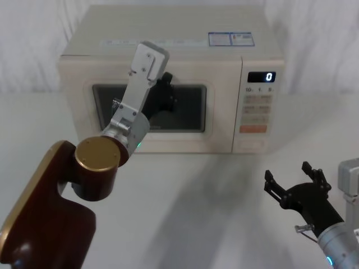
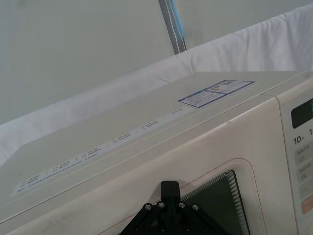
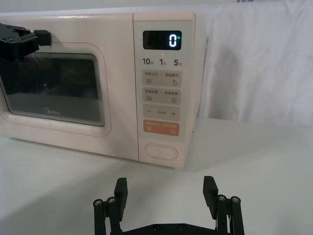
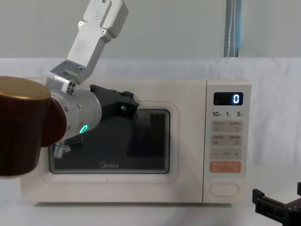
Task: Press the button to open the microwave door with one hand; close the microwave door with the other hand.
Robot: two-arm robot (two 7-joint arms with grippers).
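The cream microwave (image 1: pixel 168 39) stands at the back of the table, its display reading "0". The microwave door (image 1: pixel 221 106) lies flush with the body, also in the chest view (image 4: pixel 188 141). My left gripper (image 1: pixel 168 91) is shut, its tip against the door at the window's upper rim (image 4: pixel 131 105). The wide oval button (image 3: pixel 162 151) sits at the bottom of the keypad strip (image 4: pixel 224 189). My right gripper (image 1: pixel 289 175) hovers open above the table, in front of the button and well short of it (image 3: pixel 165 182).
An orange rectangular key (image 3: pixel 161 129) sits just above the button. White cloth covers the table (image 1: pixel 213 213) and white fabric hangs behind the microwave. A grey-blue pole (image 4: pixel 233 28) stands behind on the right. My left arm's brown shoulder (image 1: pixel 50 207) fills the near left.
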